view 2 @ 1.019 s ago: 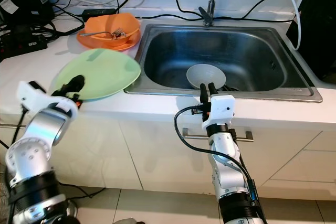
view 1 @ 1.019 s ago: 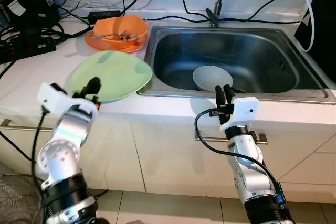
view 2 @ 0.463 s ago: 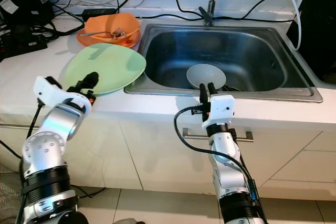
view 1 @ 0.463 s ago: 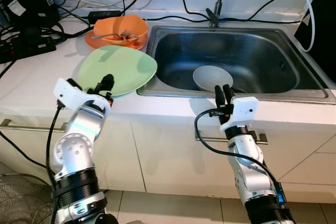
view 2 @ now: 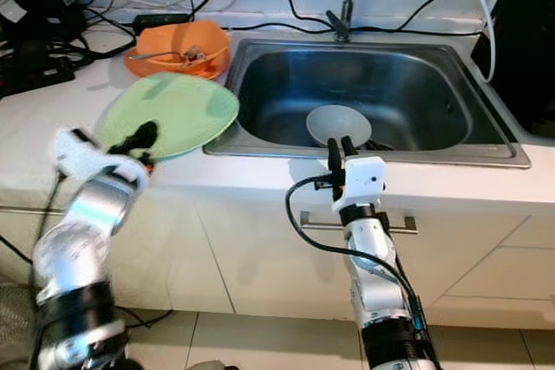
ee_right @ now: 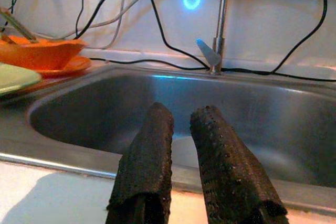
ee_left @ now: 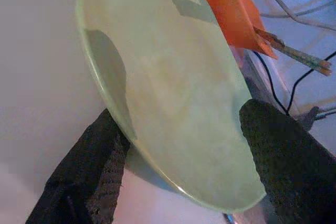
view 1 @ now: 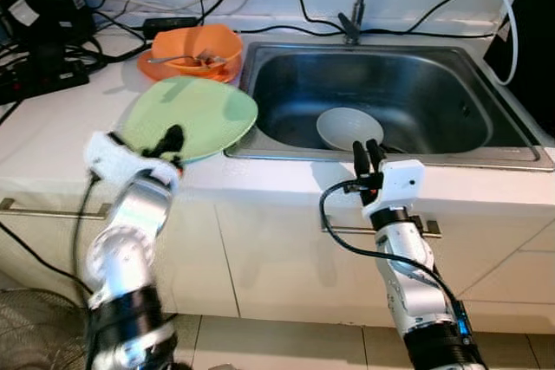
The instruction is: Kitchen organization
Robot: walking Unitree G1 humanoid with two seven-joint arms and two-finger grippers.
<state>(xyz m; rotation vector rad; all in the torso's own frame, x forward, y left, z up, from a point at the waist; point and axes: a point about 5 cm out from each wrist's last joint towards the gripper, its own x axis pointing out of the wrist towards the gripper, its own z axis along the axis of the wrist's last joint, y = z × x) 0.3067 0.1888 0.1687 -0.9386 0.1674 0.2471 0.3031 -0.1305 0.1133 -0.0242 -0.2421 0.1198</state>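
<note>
A: What changed over the last 1 s?

B: The green plate (view 1: 191, 115) has shifted toward the sink (view 1: 512, 146) and now tilts off the tabletop (view 1: 52, 140), its far rim near the orange bowl (view 1: 204, 48). The left end effector (ee_left: 178, 145) has its near rim between its wide-open fingers.

A: Which way next?

B: Probably down onto the tabletop, though the basin lies just beside the plate's right edge. The right end effector (view 1: 370, 155), fingers nearly together and holding nothing, hovers at the sink's front lip, before the grey bowl (view 1: 347, 127).
</note>
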